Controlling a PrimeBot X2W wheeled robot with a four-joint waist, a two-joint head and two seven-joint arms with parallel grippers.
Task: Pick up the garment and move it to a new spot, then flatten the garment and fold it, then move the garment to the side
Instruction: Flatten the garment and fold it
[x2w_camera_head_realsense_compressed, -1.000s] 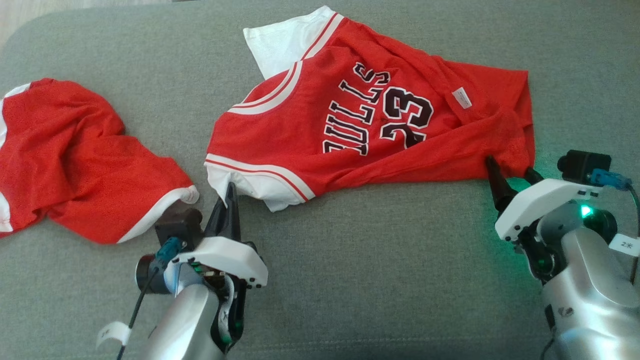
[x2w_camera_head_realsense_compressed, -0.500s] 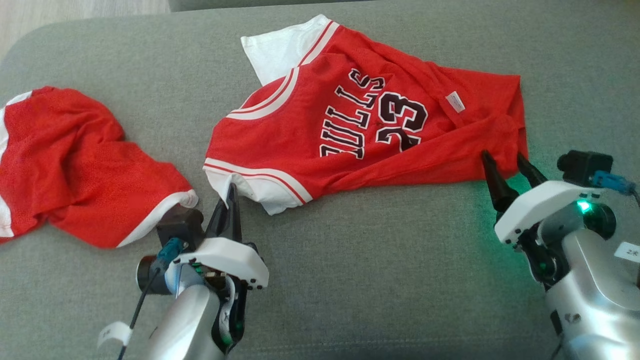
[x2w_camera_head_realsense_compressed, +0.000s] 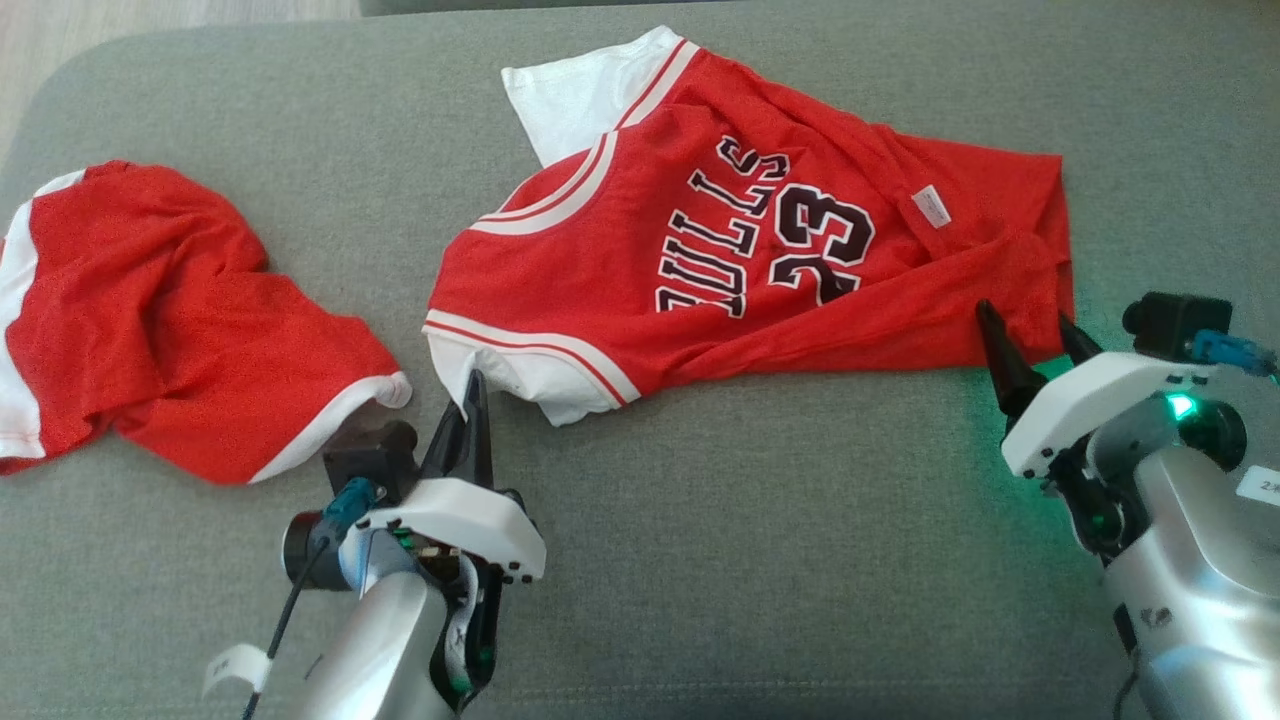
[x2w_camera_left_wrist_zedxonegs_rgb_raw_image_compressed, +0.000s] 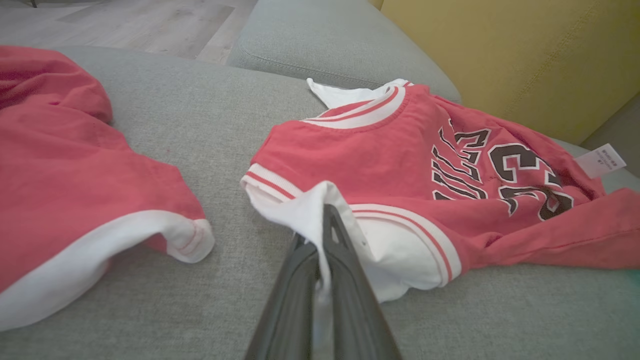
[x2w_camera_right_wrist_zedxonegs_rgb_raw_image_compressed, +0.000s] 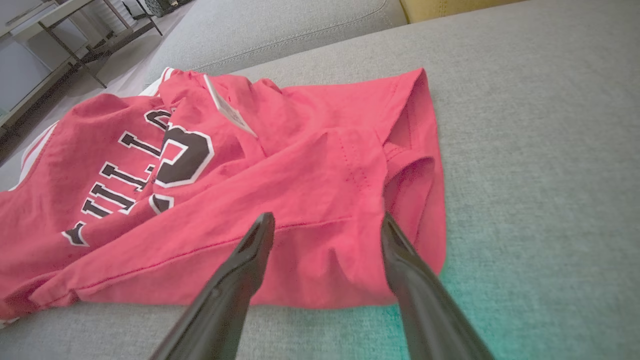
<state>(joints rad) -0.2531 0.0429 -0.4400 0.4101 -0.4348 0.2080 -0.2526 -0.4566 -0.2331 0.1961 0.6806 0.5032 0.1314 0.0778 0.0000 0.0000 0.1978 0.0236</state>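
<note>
- The red jersey (x2w_camera_head_realsense_compressed: 760, 250) lies crumpled on the grey sofa seat (x2w_camera_head_realsense_compressed: 750, 560), roughly in the middle of the head view and towards the far edge; its black lettering and the number 23 face up, running sideways.
- A small white label (x2w_camera_head_realsense_compressed: 931, 206) stands out from the red cloth near the jersey's right end.
- The left gripper (x2w_camera_head_realsense_compressed: 472, 385) has its two dark fingers pressed together on the jersey's white sleeve (x2w_camera_head_realsense_compressed: 520, 380); in the left wrist view a strip of white cloth runs down between the fingers, so the sleeve is pinched.
- The right gripper (x2w_camera_head_realsense_compressed: 1025, 315) has its fingers spread apart at the jersey's near right corner; in the right wrist view the tips sit in front of the red hem, one on each side of a fold; whether they touch the cloth cannot be told.
- A green lamp (x2w_camera_head_realsense_compressed: 1183, 406) glows on the right wrist, tinting the seat beside it.
- A second red garment (x2w_camera_head_realsense_compressed: 170, 320) with a white band lies bunched on the seat to the left, near the left gripper but apart from the jersey.
- The left wrist view shows a yellow cushion (x2w_camera_left_wrist_zedxonegs_rgb_raw_image_compressed: 500, 50) behind the jersey and wooden floor (x2w_camera_left_wrist_zedxonegs_rgb_raw_image_compressed: 150, 20) beyond the seat.
</note>
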